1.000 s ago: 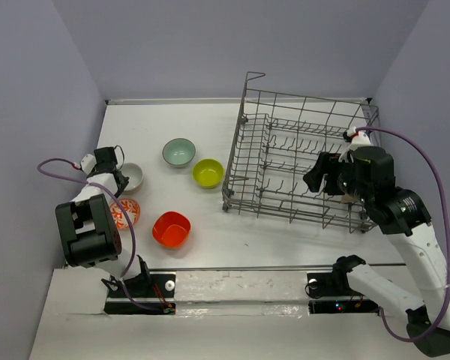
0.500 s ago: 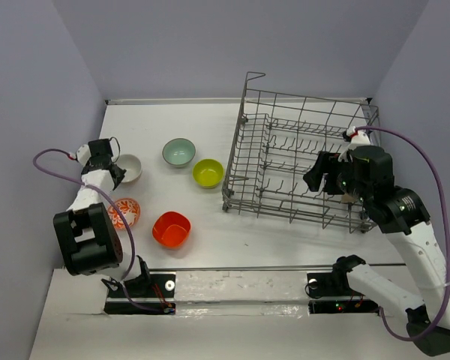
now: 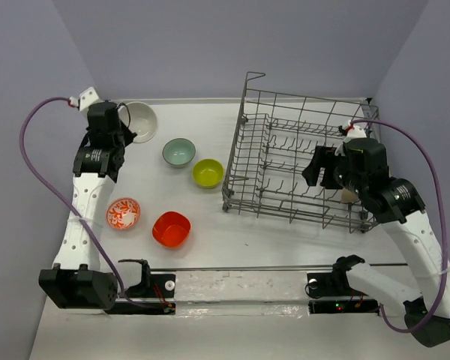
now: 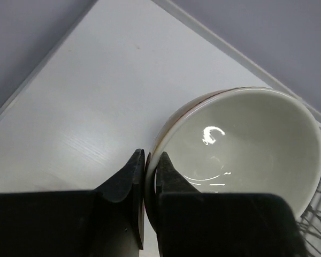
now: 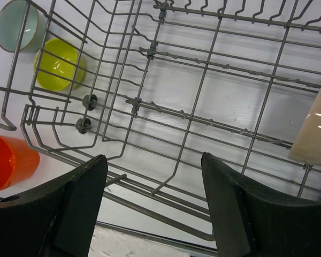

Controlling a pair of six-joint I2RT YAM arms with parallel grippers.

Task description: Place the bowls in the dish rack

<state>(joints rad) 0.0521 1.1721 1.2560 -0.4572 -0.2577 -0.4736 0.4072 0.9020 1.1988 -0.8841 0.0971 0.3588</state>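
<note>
My left gripper [image 3: 123,129] [image 4: 150,163] is shut on the rim of a white bowl [image 3: 141,120] [image 4: 241,139], one finger inside and one outside, held up near the back left corner. On the table lie a pale teal bowl [image 3: 179,152] [image 5: 13,24], a lime-yellow bowl [image 3: 208,173] [image 5: 59,64], an orange-red bowl [image 3: 171,229] [image 5: 8,160] and a red-patterned bowl [image 3: 124,214]. My right gripper [image 3: 316,169] [image 5: 155,184] hangs open over the grey wire dish rack [image 3: 285,150] [image 5: 203,101]. A cream bowl [image 5: 315,126] [image 3: 350,196] stands on edge inside the rack at its right end.
The rack's tall wire sides and upright tines lie below the right gripper. Purple walls close the table at the back and both sides. A purple cable [image 3: 30,150] loops off the left arm.
The left gripper closed on the white bowl's rim and lifted it from the left of the table toward the back left corner. The right arm barely moved.
</note>
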